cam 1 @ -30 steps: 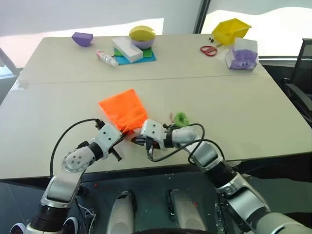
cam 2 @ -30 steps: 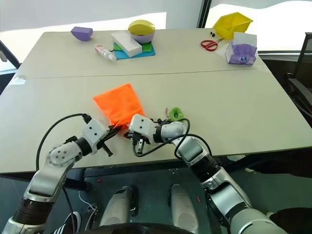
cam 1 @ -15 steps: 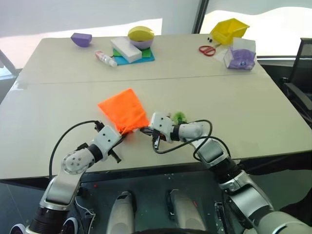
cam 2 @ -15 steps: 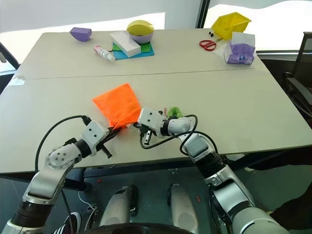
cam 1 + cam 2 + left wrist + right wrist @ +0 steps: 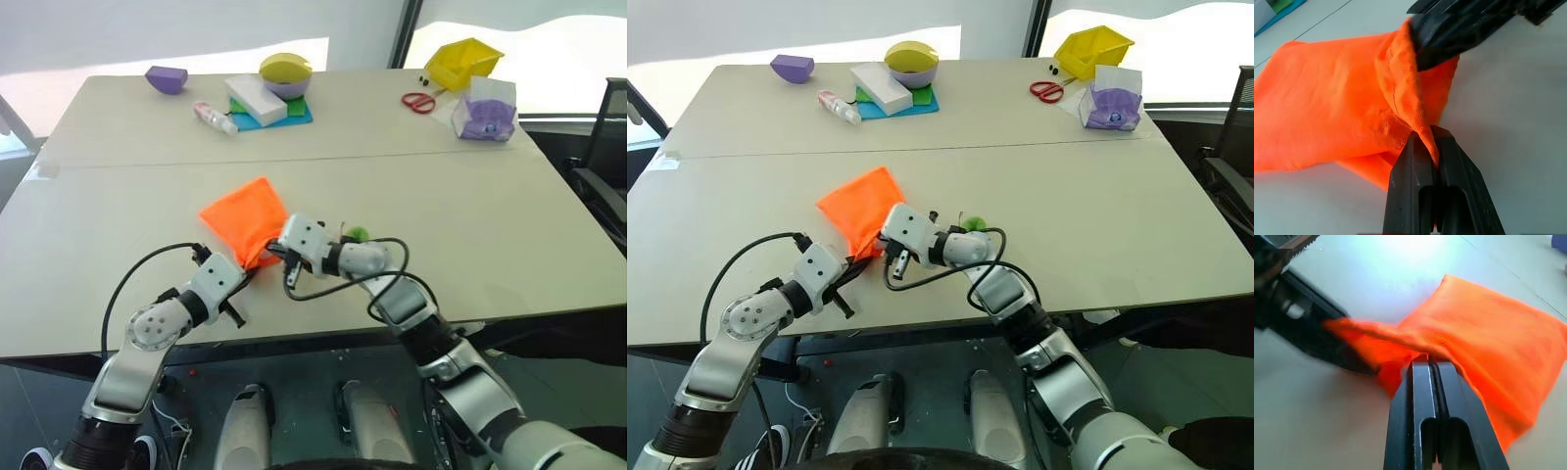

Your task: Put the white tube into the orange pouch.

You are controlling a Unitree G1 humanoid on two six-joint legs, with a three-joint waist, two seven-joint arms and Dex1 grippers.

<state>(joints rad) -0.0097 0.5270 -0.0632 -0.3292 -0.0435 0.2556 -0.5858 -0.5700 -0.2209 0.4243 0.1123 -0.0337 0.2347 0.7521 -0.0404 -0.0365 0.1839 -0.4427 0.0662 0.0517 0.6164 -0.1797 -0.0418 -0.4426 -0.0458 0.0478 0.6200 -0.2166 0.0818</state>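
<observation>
The orange pouch (image 5: 245, 220) lies flat on the table's near half, with its near corner gathered up off the surface. My left gripper (image 5: 251, 268) is shut on that gathered fabric, and in the left wrist view a fold of the orange pouch (image 5: 1342, 98) runs down between its closed fingers (image 5: 1449, 166). My right gripper (image 5: 273, 251) is shut on the same bunched edge from the other side; in its wrist view the orange pouch (image 5: 1488, 342) rises from its closed fingers (image 5: 1422, 396). The two grippers sit close together. A green ring (image 5: 360, 233) lies just right of the pouch. The white tube lies on the table's far half.
Along the far edge stand a purple bowl (image 5: 165, 78), the white tube with a pink label (image 5: 214, 117), a white block (image 5: 256, 99) on blue and green sheets, a yellow bowl on a purple bowl (image 5: 285, 72), red scissors (image 5: 418, 100), a yellow bin (image 5: 463, 61) and a purple-and-white tissue pack.
My right gripper has moved away from the table's near edge and to the left, onto the pouch's gathered corner. The left arm has stayed still.
</observation>
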